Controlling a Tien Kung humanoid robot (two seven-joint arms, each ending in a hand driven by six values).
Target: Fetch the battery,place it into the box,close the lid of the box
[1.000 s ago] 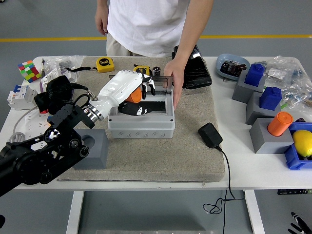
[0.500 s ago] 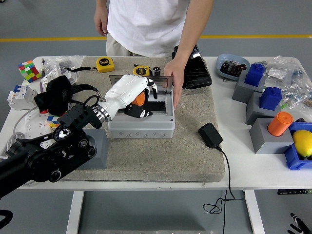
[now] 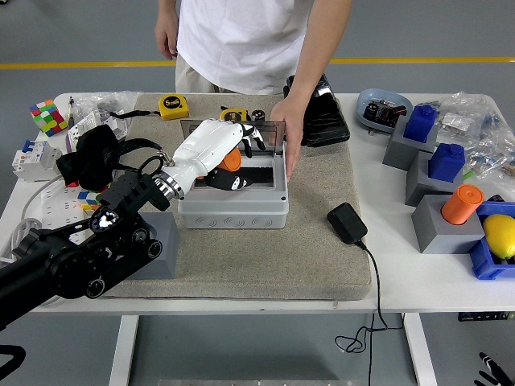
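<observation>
A grey plastic box (image 3: 233,211) sits on the beige mat, its clear lid (image 3: 270,133) standing open at the back. My left hand (image 3: 231,163), white-shelled with black fingers, reaches into the box and is shut on an orange battery (image 3: 232,160) held just above the dark interior. A person's hand (image 3: 290,133) rests on the box's right rim beside the lid. Only a few black fingertips of my right hand (image 3: 492,371) show at the bottom right corner.
A black adapter (image 3: 347,223) with its cable lies right of the box. A grey block (image 3: 158,245) stands at the box's left front. Yellow tape measure (image 3: 173,105), black pouch (image 3: 323,112) behind. Blue and grey holders, orange cylinder (image 3: 462,203) at right.
My left arm has shifted right and forward, carrying the battery slightly deeper over the box. The person's hand has stayed on the rim.
</observation>
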